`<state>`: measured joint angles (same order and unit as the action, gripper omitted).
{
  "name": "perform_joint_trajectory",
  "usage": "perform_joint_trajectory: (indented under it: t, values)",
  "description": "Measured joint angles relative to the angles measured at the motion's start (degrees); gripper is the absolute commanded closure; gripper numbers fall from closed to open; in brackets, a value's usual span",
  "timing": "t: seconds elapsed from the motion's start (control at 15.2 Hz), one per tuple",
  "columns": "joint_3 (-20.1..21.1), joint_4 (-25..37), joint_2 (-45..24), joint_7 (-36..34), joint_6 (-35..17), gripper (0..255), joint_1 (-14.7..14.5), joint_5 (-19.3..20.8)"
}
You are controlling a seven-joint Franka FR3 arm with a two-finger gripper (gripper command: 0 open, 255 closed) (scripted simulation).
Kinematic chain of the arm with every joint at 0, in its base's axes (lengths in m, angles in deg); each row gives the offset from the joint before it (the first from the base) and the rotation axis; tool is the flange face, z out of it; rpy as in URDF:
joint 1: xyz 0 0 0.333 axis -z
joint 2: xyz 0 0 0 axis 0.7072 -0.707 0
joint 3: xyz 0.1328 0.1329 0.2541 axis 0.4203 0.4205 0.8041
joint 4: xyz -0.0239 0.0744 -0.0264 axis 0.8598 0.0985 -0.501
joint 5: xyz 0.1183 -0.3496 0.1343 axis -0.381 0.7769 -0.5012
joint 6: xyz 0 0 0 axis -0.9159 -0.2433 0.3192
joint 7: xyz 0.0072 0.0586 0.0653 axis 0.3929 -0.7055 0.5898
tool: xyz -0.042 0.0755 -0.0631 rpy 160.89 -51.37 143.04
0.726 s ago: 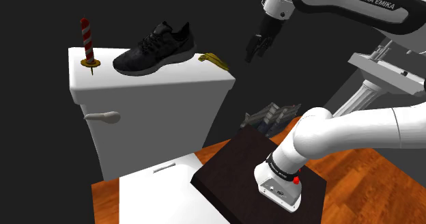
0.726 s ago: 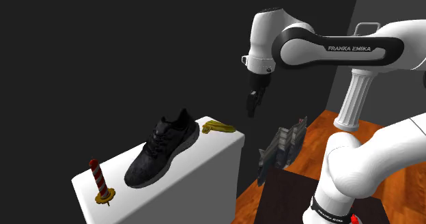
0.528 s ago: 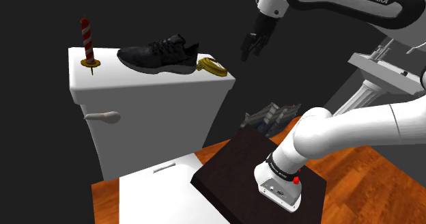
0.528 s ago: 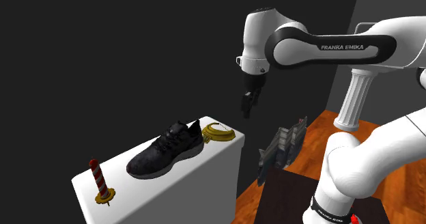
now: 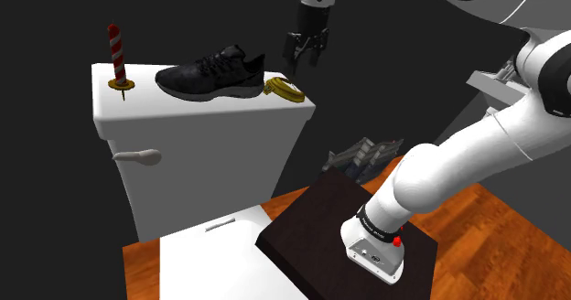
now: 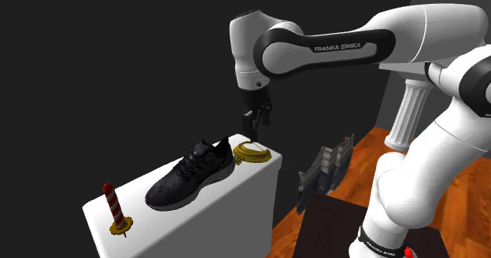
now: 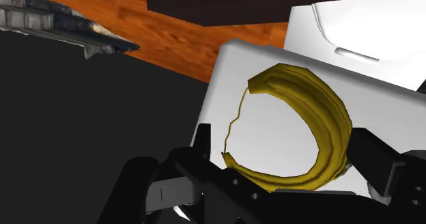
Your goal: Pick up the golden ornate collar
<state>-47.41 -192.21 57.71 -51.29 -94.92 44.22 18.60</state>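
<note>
The gripper (image 5: 300, 68) has swung in from beside the tank and now hangs right above the collar (image 5: 283, 89); the lining-up looks done, so a straight descent and a close remain. The collar lies at the end of the tank lid (image 5: 174, 106) nearest the arm, just beside the heel of the shoe (image 5: 210, 72), which has not shifted. The fingers (image 7: 375, 154) are spread, one on each side of the collar, touching nothing. The tank is shut under its lid, its inside hidden; collar, shoe and striped stick (image 5: 115, 56) rest on it, not in it.
</note>
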Motion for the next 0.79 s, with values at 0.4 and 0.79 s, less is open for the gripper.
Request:
perform_joint_trajectory:
  t: [0.4,0.79]
  values:
    - [3.22,10.2,-11.69,-5.04,2.92,0,-0.65,0.93]
    - [3.39,5.79,-11.94,-5.66,-1.31,0,-0.86,0.79]
